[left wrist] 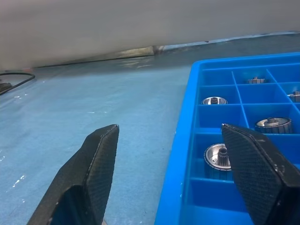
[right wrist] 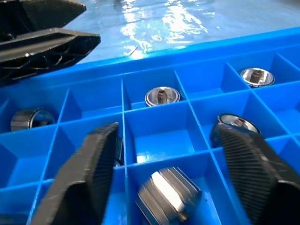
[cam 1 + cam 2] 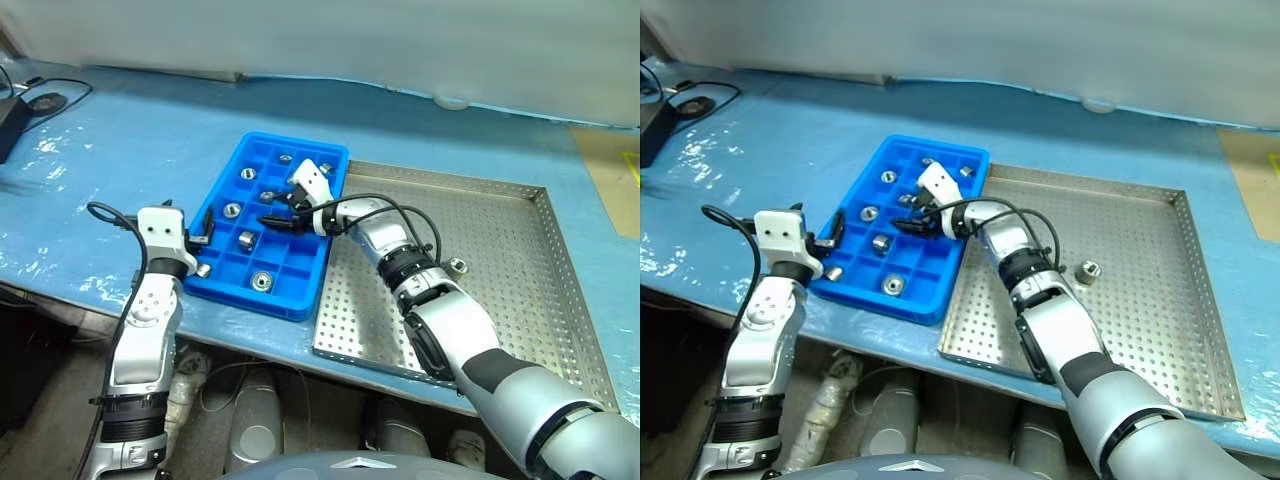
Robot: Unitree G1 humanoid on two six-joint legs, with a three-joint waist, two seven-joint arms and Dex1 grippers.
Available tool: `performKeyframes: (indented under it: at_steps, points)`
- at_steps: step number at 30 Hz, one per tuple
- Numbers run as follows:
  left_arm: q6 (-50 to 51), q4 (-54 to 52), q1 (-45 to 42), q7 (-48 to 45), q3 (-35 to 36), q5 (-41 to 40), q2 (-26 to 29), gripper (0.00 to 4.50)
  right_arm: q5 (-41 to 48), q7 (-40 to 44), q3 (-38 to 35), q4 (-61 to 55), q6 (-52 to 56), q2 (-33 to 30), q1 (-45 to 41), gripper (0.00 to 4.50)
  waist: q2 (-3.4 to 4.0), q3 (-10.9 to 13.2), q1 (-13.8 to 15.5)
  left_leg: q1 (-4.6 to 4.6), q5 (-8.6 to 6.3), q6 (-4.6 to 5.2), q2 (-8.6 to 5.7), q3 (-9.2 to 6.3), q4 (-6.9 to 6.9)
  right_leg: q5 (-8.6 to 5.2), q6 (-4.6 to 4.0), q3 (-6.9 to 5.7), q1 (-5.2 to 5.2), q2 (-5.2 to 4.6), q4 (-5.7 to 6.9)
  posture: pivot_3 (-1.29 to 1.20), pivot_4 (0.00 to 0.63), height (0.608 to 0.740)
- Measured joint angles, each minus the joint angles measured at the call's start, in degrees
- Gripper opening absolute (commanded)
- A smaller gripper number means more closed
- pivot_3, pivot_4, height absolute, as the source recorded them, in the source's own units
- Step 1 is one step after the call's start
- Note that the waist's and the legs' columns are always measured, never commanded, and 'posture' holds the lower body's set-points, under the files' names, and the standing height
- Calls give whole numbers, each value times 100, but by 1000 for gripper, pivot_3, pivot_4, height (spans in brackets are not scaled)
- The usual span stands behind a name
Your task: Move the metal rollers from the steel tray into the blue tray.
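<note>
You see the right gripper (image 2: pixel 161 187) over the blue tray (image 3: pixel 225 285), jaws spread wide and empty, a metal roller (image 2: pixel 168 196) lying loose between them in its compartment.

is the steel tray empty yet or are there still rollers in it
Not empty. One metal roller lies on the steel tray, beside the right arm. The other rollers visible sit in the blue tray compartments.

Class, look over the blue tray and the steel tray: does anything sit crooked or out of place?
Yes. Between the open right gripper fingers, one metal roller lies tipped on its side in its compartment of the blue tray, while most others sit flat, hole up. One roller is alone on the steel tray.
</note>
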Motion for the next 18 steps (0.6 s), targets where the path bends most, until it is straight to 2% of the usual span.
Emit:
performKeyframes:
  at_steps: [4, 9, 18]
  points:
    - [-12, 100, -251, -268, -90, -178, -28, 3654, 74, 108, -161, -267, -22, -256, 173, 4036, 3, 2, 19, -3, 2, -4, 0, -1, 3, 0, 0, -7, 2, -3, 4, 342, 150, 740]
    - [-68, 365, -699, -923, -450, -496, -129, 3654, 353, 494, -447, -1283, 225, -875, 552, 4036, 1, 1, -41, 5, 2, -2, 0, 0, 38, 1, 1, 1, 21, -3, 7, 231, 150, 740]
    - [-235, 1258, -1407, -2144, -1166, -745, -340, 3654, 622, 445, -961, -3334, 1427, -2356, 2156, 4036, 2, 1, -375, 14, 5, -3, -3, 9, 40, 3, 3, 15, 23, 1, 6, 55, 150, 740]
